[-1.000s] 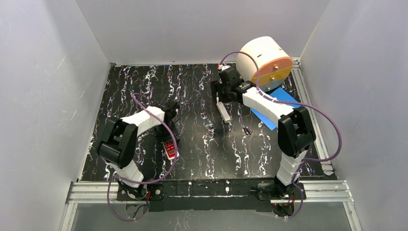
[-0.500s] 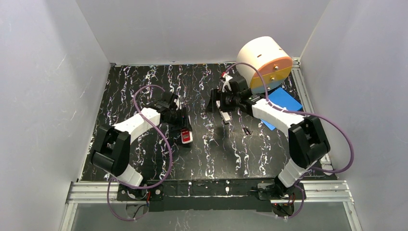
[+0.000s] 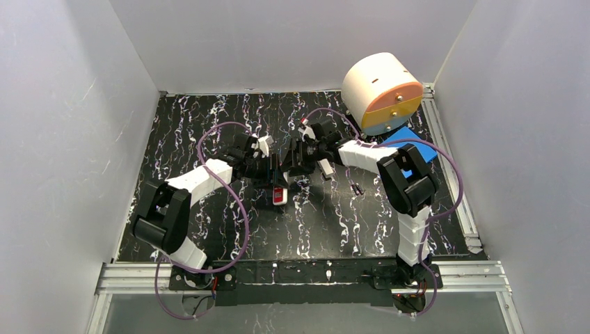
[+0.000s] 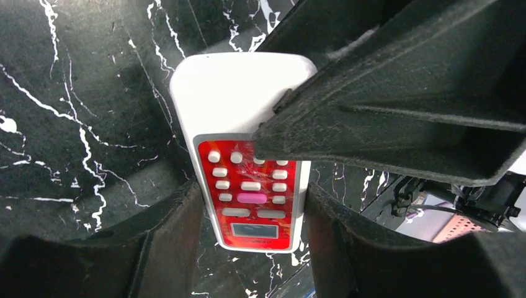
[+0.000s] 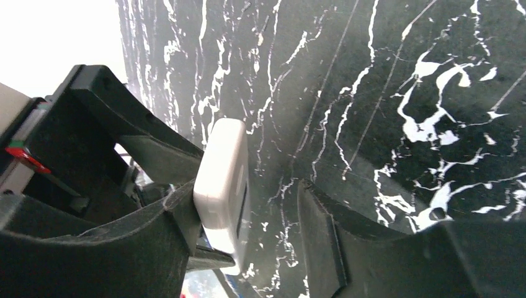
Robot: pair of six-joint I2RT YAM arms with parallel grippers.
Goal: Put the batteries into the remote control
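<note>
No legible text or numbers, not even on buttons of the red-faced remote (image 4: 251, 205).

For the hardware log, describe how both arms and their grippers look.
Both the left arm and the right arm have white angular link shells, bulky black joint housings and a looping purple cable each. The left gripper and right gripper have matte black, rough-textured, wedge-shaped fingers.

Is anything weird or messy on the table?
A little. Two batteries lie loose on the table, side by side. Both pincers crowd the red remote: the left pincer grips it, and the open right pincer straddles it.
</note>
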